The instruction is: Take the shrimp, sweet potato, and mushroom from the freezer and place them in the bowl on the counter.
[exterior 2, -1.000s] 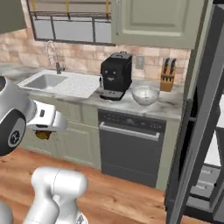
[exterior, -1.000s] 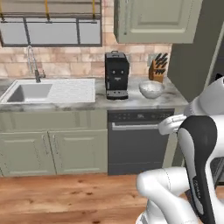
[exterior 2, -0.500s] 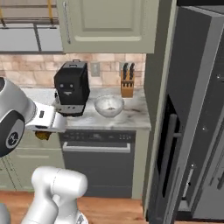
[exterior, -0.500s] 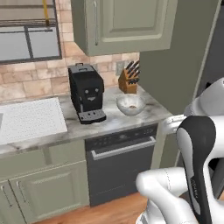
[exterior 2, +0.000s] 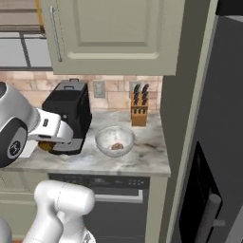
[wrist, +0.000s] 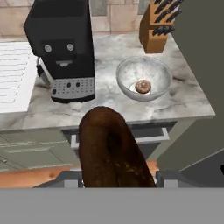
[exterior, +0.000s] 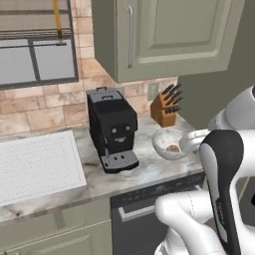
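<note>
Bowl (exterior: 169, 143) sits on the counter (exterior: 99, 182) beside the coffee machine (exterior: 112, 129), a brown mushroom (exterior: 173, 148) already inside. Right base view: freezer (exterior 2: 209, 156) stands alongside. Hand view: gripper (wrist: 117, 179) clamped on the sweet potato (wrist: 111, 151), carried toward the bowl.

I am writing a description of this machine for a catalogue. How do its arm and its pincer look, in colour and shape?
The arm is built of thick, rounded, glossy white segments with dark grey to black bands at the joints. A short white cylindrical wrist link leads to the pincer, whose two small flat grey fingers have squared tips. No cables are visible.
</note>
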